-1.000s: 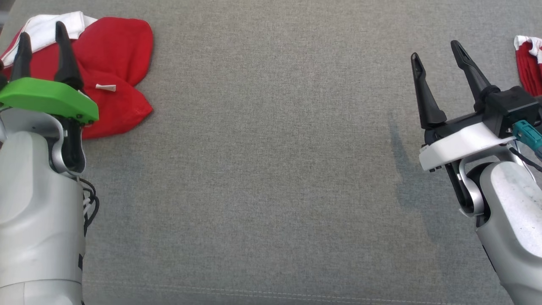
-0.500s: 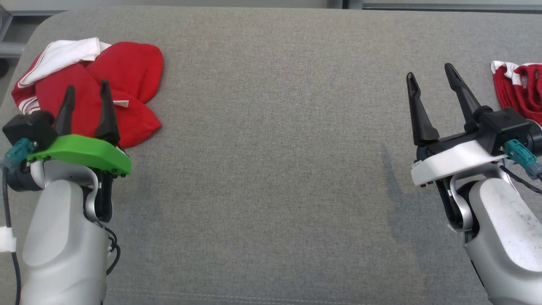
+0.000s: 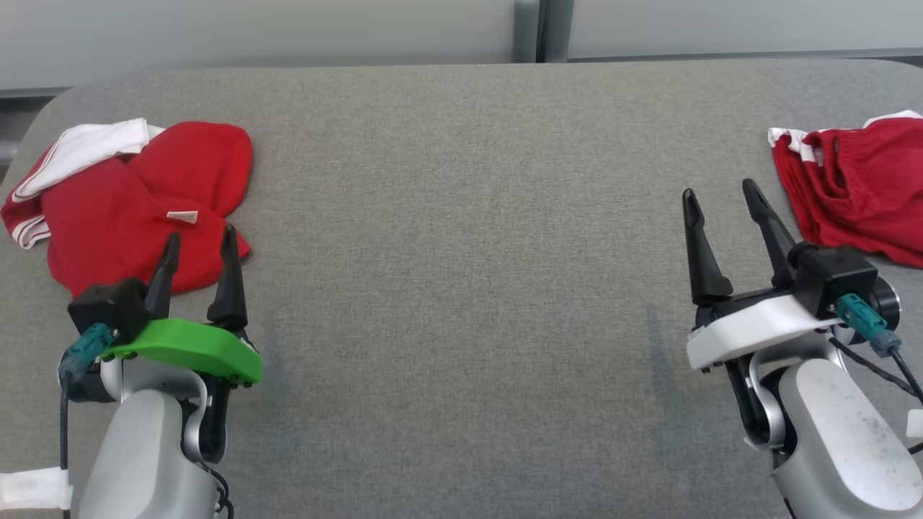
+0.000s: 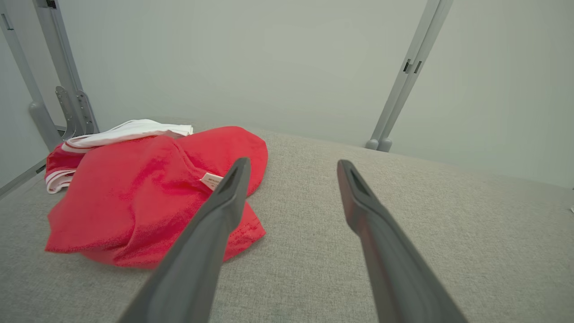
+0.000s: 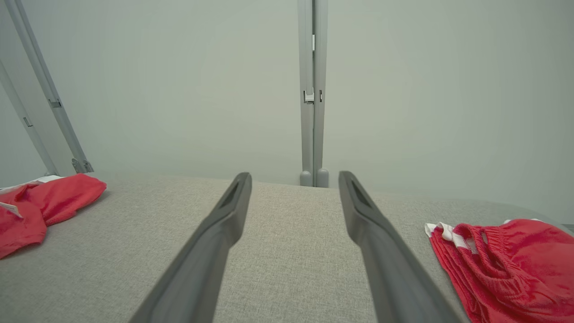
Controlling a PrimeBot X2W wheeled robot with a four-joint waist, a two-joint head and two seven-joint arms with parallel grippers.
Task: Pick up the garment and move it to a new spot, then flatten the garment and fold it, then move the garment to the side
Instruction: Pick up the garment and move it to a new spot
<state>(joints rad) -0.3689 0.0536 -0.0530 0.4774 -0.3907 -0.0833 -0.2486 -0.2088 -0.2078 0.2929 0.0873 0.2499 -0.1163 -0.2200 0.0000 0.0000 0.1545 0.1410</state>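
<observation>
A grey fabric-covered surface [image 3: 461, 216] is seen across most of the head view, with pale wall panels along the top edge and a grey post [image 3: 530, 32] at the top centre.

A crumpled red garment [image 3: 137, 209] with white trim is found at the upper left of the frame, lying on the surface near its rounded corner. A small white label [image 3: 182, 215] is shown on its red cloth. A second red garment [image 3: 858, 194], with a gathered waistband and white edging, is placed at the right edge of the frame, partly cut off by it.

The left gripper [image 3: 201, 233], on a green mount, is seen at the lower left. Its two dark fingers are spread wide apart and nothing is held between them. Their tips are pictured over the lower edge of the crumpled garment; in the left wrist view they are raised above the surface, and whether the cloth is touched cannot be told.

The right gripper [image 3: 719, 189], on a white mount, is seen at the lower right, just left of the second garment and apart from it. Its fingers are likewise spread wide, and nothing is gripped.
</observation>
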